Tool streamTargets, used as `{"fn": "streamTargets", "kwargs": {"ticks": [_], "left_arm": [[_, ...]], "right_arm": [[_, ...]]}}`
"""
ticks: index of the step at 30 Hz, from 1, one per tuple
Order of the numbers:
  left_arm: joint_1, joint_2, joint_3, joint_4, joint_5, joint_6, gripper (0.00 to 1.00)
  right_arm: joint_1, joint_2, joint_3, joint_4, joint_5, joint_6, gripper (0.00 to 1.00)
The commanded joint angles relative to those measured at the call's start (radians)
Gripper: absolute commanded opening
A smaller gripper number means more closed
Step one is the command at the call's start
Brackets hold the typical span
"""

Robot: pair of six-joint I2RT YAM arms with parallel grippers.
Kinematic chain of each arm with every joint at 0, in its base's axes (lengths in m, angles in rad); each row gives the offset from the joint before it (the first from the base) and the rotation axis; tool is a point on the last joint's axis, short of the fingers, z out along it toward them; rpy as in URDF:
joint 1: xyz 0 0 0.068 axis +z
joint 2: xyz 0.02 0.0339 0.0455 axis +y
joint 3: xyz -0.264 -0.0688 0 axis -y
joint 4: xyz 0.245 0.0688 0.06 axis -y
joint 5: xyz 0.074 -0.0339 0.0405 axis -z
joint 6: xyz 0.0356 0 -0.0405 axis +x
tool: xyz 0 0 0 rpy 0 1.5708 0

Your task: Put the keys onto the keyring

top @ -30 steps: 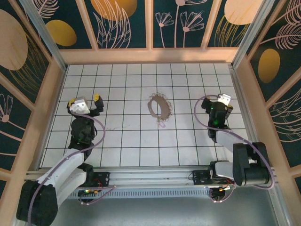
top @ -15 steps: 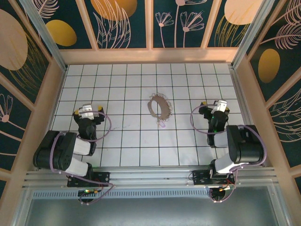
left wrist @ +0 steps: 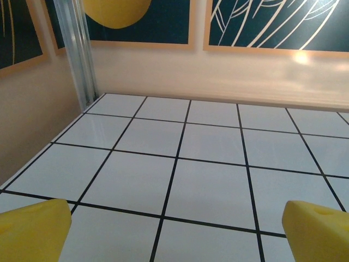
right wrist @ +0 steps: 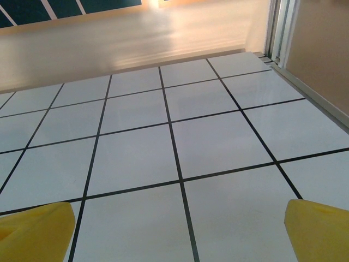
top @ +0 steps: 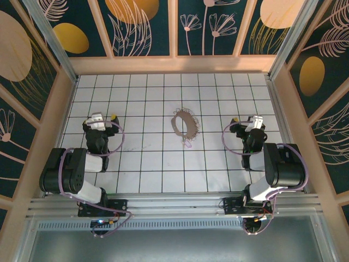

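Note:
The keyring (top: 176, 124), a pale beige-grey coiled loop with a fringed edge, lies flat on the white tiled floor near the middle. A tiny mauve-pink key (top: 188, 144) lies just below its near edge, and whether it touches the loop is unclear. My left gripper (top: 100, 119) hovers at the left, about three tiles from the loop, and is open. My right gripper (top: 248, 122) sits at the right, about two tiles away, also open. In each wrist view the yellow fingertips (left wrist: 32, 232) (right wrist: 35, 232) stand far apart over bare tiles, with nothing between them.
The white tiled floor (top: 152, 93) is ringed by peach-framed walls with dark floral panels (top: 142, 27). An aluminium post (left wrist: 79, 54) stands in the far left corner. Lilac cables (top: 119, 136) loop beside both wrists. Both arms are folded back near the front rail (top: 174, 204).
Both arms have folded back toward their bases, and the wrists have come lower over the tiles. The jaws stayed wide. Keyring and key have not moved.

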Motion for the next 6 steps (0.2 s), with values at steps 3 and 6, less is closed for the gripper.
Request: {"fn": "streamTargets", "kwargs": {"ticks": [3,6], "left_arm": [[0.004,0.003,0.005,0.001,0.022,-0.019,0.99],[0.004,-0.001,-0.001,0.007,0.022,-0.02,0.99]], "right_arm": [[-0.001,0.004,0.019,0.041,-0.029,-0.004,0.99],[0.002,0.004,0.015,0.049,-0.028,-0.008,0.99]]}}
